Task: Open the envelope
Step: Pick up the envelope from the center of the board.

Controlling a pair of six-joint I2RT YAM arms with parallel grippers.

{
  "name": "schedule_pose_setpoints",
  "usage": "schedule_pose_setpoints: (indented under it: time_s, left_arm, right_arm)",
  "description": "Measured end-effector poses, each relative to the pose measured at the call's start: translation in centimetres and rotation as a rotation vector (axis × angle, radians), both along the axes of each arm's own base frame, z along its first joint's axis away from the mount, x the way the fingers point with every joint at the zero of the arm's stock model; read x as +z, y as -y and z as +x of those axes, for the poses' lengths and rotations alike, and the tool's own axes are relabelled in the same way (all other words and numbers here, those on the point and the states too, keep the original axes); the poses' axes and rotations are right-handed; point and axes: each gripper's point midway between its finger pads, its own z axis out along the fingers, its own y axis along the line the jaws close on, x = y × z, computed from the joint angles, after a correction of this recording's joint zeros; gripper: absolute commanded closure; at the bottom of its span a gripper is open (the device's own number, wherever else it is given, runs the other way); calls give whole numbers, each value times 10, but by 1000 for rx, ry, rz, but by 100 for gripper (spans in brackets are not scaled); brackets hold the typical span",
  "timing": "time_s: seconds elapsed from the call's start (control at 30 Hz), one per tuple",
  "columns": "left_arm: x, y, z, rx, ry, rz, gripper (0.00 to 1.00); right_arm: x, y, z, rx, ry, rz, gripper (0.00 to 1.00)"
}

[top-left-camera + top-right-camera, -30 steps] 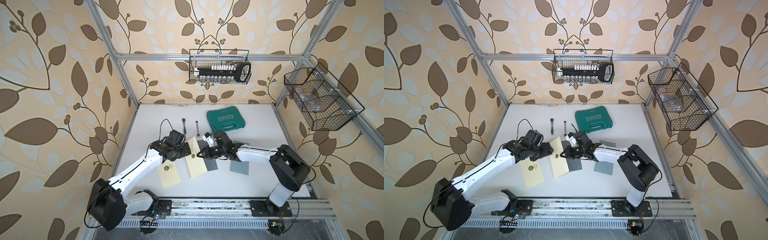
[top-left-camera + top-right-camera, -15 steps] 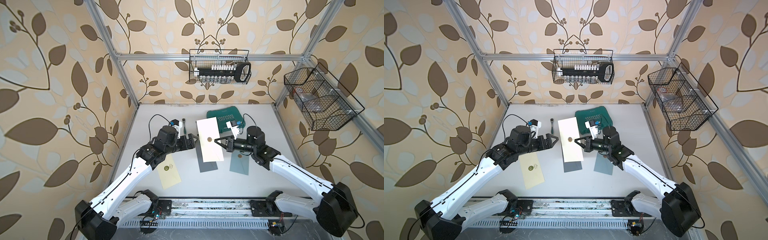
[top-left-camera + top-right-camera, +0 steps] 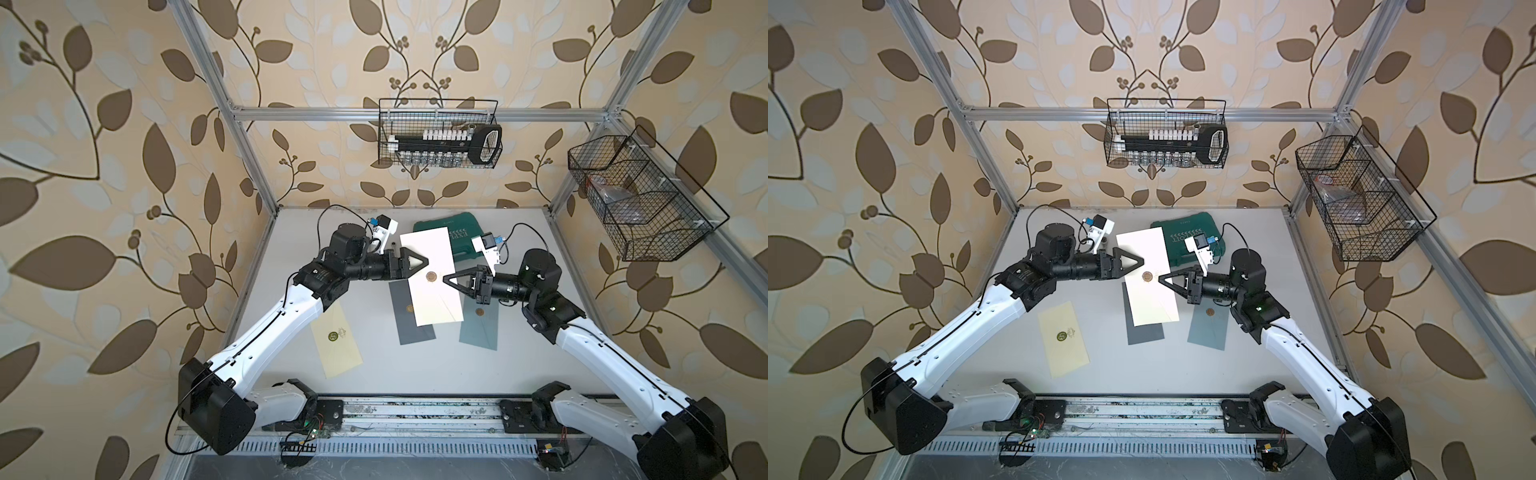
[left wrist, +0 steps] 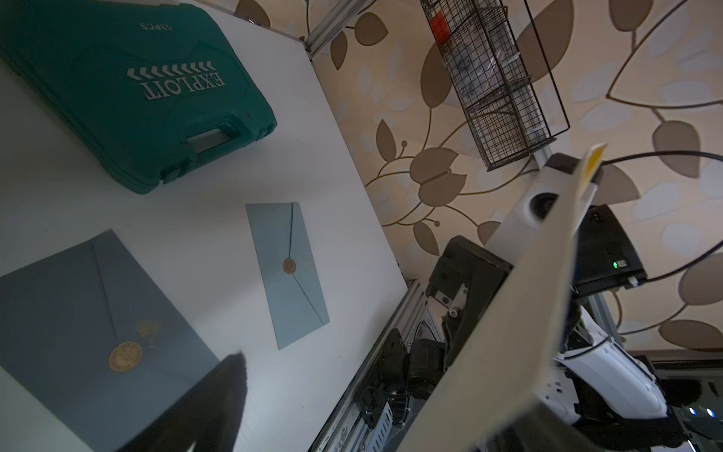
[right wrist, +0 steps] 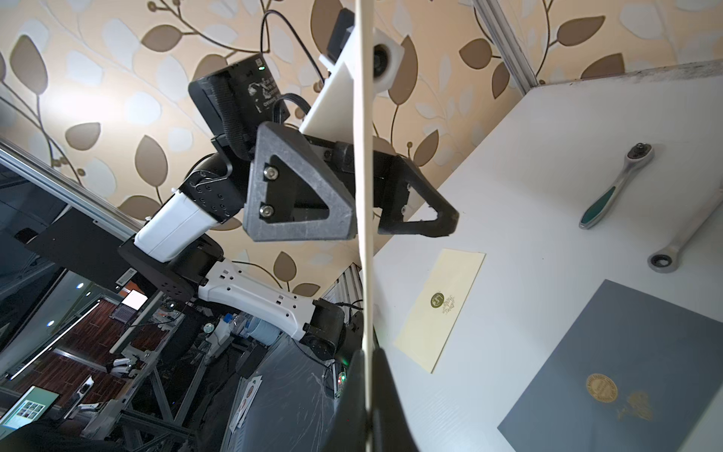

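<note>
Cream paper envelope [image 3: 432, 286]: off the bench [image 3: 374, 374] now, held in the air mid-scene, round brown wax seal [image 3: 431, 274] facing up, flap closed.
Right tool [image 3: 445, 277]: clenched on the envelope's right edge.
Left tool [image 3: 424, 262]: spread, jaws straddling the left edge; it has closed in.
My read: I've got it lifted and steadied; peeling the flap comes next.

Green case [image 3: 464, 225] half behind white envelope [image 3: 432, 291]
</note>
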Motion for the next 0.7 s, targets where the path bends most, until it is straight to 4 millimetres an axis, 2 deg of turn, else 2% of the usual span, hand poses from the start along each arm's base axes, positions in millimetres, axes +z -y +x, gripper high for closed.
schedule_pose_setpoints:
  time_s: [0.17,0.53,0.7]
  left_arm:
    - [10,4,-3,-33,19,-40,28]
    - [28,0,-13,-41,88,-66,44]
    - [25,0,-15,-39,83,-63,62]
  right_arm:
    - [-1,0,0,3,-4,-1,100]
    - [-21,-1,10,-24,-77,-36,100]
    - [-24,-1,11,-32,-91,-43,100]
